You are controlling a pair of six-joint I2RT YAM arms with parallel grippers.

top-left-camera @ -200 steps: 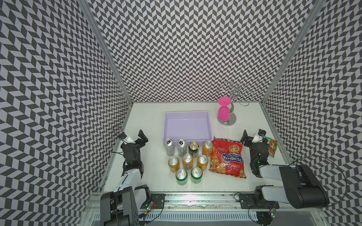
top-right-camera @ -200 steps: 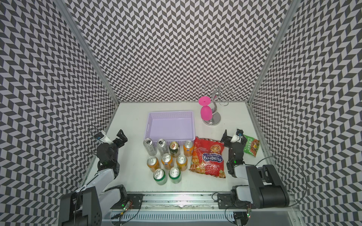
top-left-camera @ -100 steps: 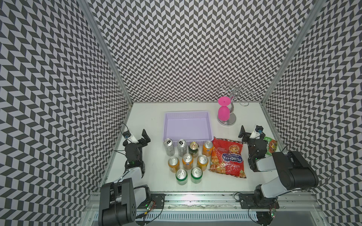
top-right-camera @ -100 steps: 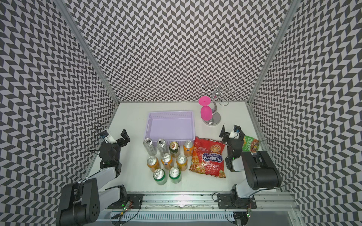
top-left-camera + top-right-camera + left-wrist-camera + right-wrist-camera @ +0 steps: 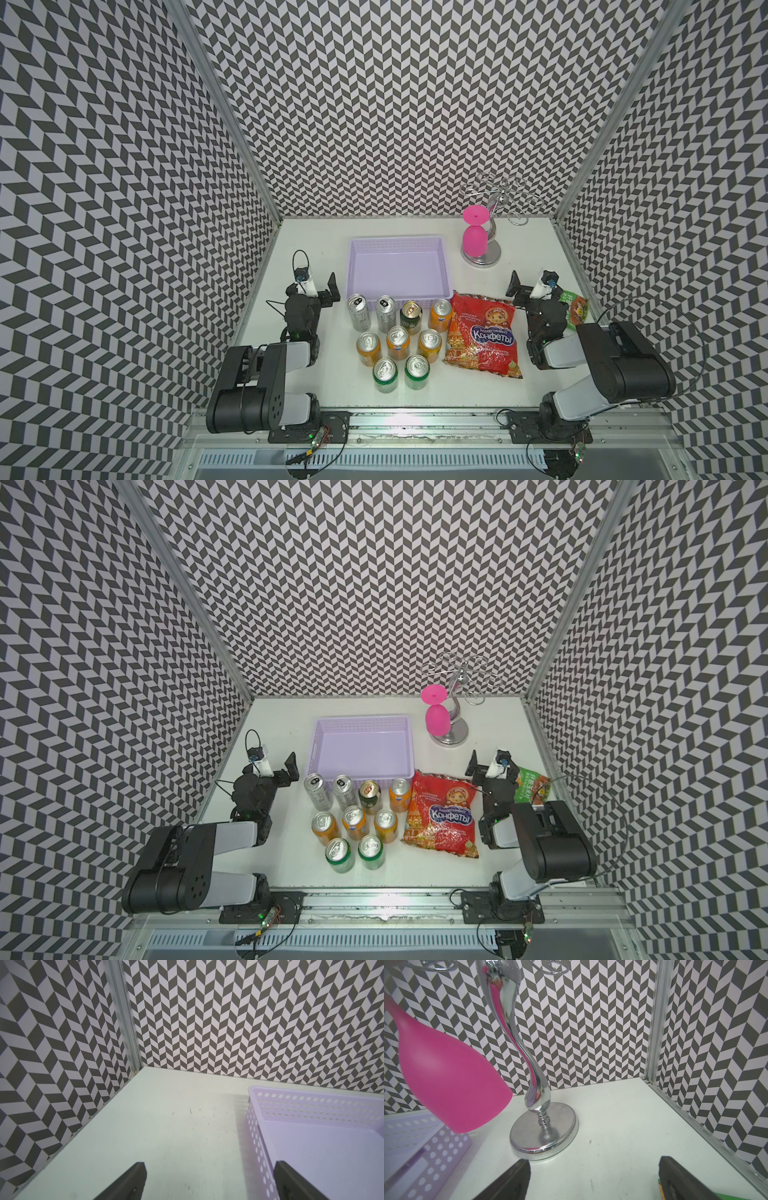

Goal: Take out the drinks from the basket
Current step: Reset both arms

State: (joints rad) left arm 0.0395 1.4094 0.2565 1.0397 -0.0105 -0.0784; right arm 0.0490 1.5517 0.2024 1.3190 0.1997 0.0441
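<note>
The basket (image 5: 398, 270) sits empty toward the table's (image 5: 316, 249) far edge, and all nine drinks (image 5: 398, 337) stand upright just in front of it, between basket and near edge. The left gripper (image 5: 318, 286) and right gripper (image 5: 529, 286) hover at the side edges, jaws spread wide, holding nothing. They look light, thin-walled and slick: squeeze gently across the mid-body, I'd say.

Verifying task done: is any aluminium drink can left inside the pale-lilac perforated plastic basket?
No: in a top view the basket is bare inside, and all nine cans stand outside it on the white table.
</note>
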